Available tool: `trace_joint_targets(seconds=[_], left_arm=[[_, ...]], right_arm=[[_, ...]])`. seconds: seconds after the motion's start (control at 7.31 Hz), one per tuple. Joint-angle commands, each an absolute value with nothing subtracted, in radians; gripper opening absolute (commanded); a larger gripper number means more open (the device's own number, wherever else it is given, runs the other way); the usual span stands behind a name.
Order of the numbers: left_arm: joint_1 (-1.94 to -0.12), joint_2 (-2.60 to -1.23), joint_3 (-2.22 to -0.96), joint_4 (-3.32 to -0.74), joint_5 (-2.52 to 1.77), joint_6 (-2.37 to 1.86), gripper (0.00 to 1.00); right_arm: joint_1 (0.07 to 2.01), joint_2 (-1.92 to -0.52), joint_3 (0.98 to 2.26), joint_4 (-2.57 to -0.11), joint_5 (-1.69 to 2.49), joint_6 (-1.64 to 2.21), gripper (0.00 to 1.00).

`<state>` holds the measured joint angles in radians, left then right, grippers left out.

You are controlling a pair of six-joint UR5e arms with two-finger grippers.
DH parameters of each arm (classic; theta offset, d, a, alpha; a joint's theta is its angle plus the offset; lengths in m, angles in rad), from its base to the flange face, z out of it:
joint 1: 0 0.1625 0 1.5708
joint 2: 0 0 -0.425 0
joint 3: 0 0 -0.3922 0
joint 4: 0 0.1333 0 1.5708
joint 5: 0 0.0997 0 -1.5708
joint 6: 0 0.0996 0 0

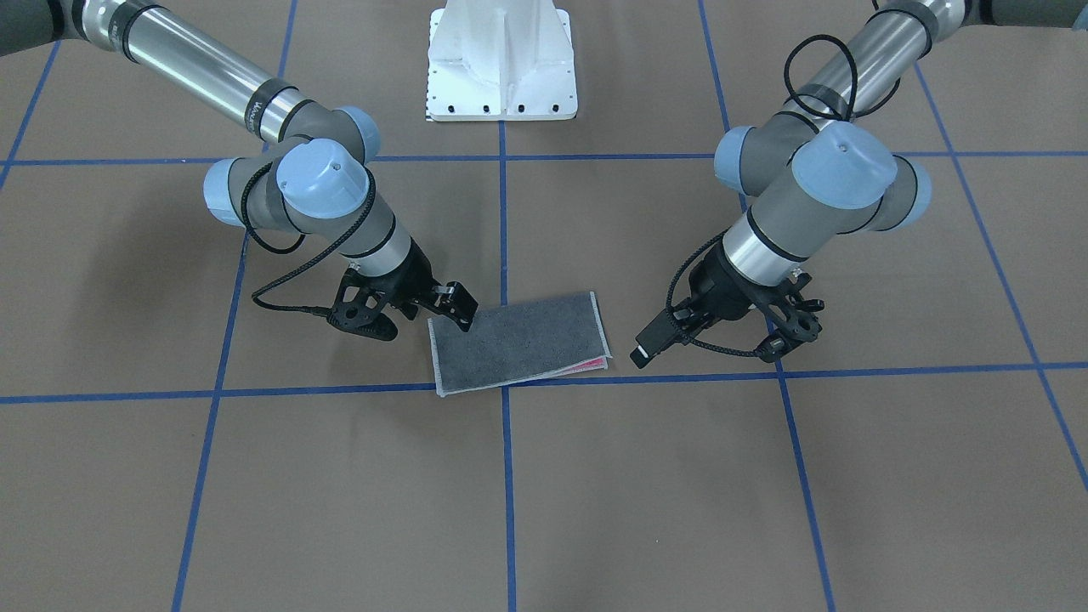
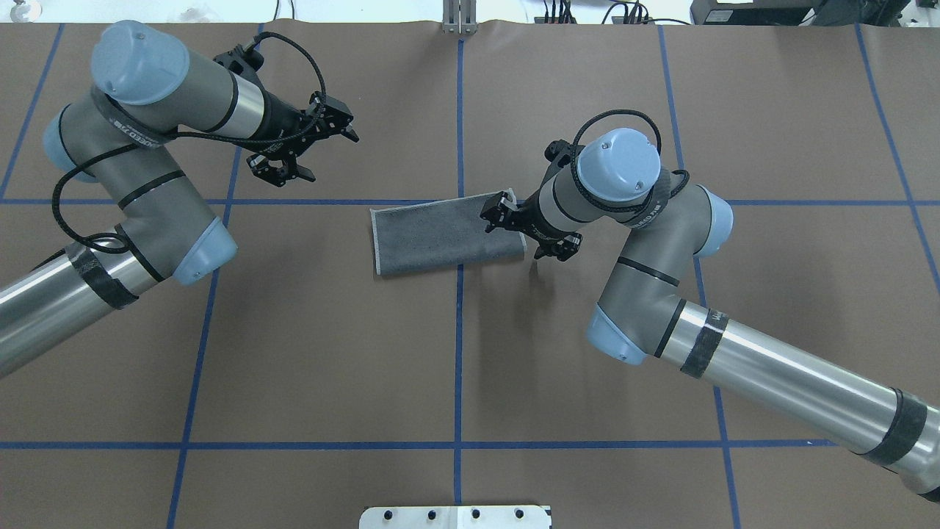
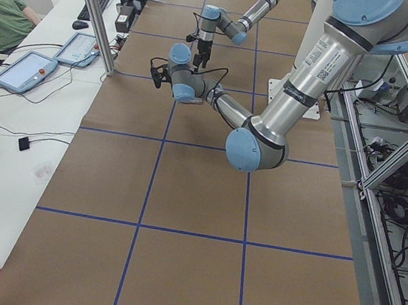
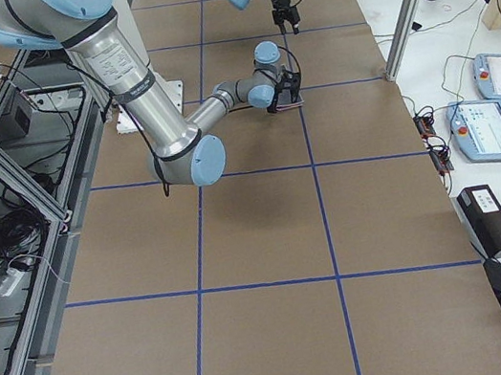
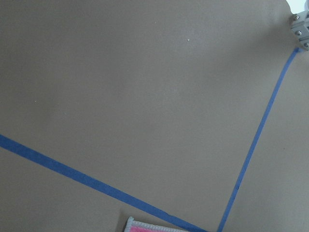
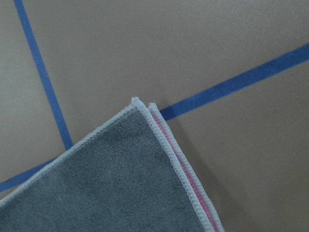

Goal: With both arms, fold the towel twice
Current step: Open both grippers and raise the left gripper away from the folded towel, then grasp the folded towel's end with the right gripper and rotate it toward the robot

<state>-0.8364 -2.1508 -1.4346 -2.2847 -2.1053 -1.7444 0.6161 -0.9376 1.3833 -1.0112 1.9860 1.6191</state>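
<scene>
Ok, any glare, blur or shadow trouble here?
Front-facing view: even light, soft shadows on the brown paper table cover, glare streak on the right arm's silver tube. Right wrist view: the folded grey-and-pink terry towel is sharp. Left wrist view: slightly soft.

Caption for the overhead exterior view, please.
Right pincer at one end of the once-folded towel, grey face up; left pincer apart.

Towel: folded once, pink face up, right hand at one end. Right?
No. The towel lies dark grey face up, with pink only peeking out at one edge, as the exterior front-facing view shows. It is folded once, with the right hand at one end.
</scene>
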Motion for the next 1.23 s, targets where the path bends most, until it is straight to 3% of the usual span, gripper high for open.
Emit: trace_joint_targets(seconds=[0.0,0.41,0.68,1.1], left_arm=[[-0.836,-2.149,-1.434,-2.292,-2.106,-1.744,1.0],[-0.836,-2.149,-1.431,-2.292,-2.106,-1.744,1.0],[-0.834,-2.149,-1.427,-2.293,-2.106,-1.744,1.0],[-0.834,-2.151,-1.427,-2.293,-2.106,-1.743,1.0]], right_arm=[[0.617,-0.939,1.382,-1.015,1.98,1.611,0.67],[0.618,-0.942,1.381,-1.014,1.974,1.611,0.43],[0.618,-0.943,1.381,-1.012,1.976,1.6,0.03],[0.618,-0.986,1.481,-1.015,2.028,1.598,0.0]])
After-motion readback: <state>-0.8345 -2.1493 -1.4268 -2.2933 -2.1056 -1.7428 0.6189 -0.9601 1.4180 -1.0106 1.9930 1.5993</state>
